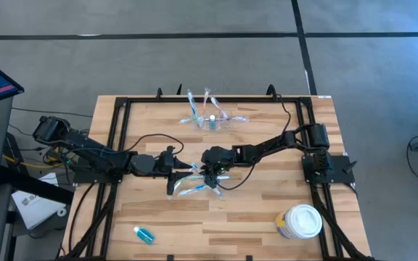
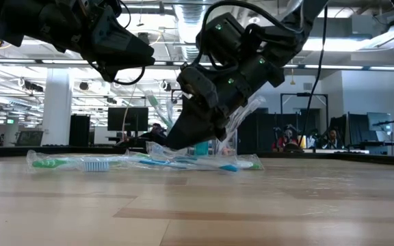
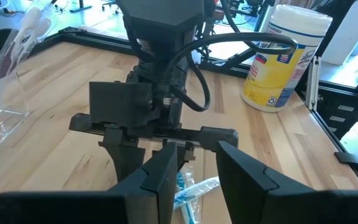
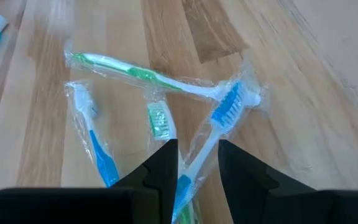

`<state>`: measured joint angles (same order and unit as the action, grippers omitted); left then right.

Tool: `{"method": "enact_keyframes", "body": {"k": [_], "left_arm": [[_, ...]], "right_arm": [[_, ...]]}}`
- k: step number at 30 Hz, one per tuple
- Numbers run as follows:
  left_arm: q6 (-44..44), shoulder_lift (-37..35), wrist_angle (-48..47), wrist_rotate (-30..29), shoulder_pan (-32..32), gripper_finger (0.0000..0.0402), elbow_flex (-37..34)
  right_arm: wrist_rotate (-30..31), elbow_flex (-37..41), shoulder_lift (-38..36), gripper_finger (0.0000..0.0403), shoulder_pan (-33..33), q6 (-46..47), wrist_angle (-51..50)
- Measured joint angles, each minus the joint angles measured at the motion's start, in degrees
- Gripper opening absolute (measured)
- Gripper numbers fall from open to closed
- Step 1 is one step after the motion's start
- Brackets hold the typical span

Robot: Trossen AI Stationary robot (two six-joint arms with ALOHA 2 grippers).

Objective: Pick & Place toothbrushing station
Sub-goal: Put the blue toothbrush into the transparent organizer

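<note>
The clear toothbrushing station [image 1: 211, 120] stands at the table's far middle, with wrapped brushes leaning in it. It also shows in the left wrist view [image 3: 5, 109]. Several wrapped toothbrushes [image 1: 194, 187] lie flat and crossed at the table's middle: two green ones [image 4: 135, 71] and two blue ones [image 4: 95, 143]. My right gripper [image 4: 197, 155] is low over them and part open, its fingers on either side of one blue brush's handle [image 4: 194, 171]. My left gripper [image 3: 197, 177] is open and empty. It is raised just to their left [image 2: 125, 61] and faces the right gripper. My right gripper comes down on the blue brush from above, and its fingers [image 4: 166, 162] stand across the handle. The brush lies flat on the table [image 2: 211, 164]. Whether the fingers touch its wrapper I cannot tell.
A round white-lidded tub [image 1: 301, 221] stands near the front right. A small blue bottle [image 1: 144, 233] lies near the front left. A black frame [image 1: 115, 145] runs along the table's left, far and right sides.
</note>
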<state>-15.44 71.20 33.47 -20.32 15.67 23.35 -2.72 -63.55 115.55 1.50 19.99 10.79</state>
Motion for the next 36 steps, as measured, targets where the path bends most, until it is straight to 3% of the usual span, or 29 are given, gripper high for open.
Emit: {"method": "enact_keyframes", "body": {"k": [36], "left_arm": [[-0.04,0.00,0.00,-0.01,-0.01,0.0106,0.00]], "right_arm": [[3.19,0.07,0.09,0.0100,1.15,-0.42,0.53]]}}
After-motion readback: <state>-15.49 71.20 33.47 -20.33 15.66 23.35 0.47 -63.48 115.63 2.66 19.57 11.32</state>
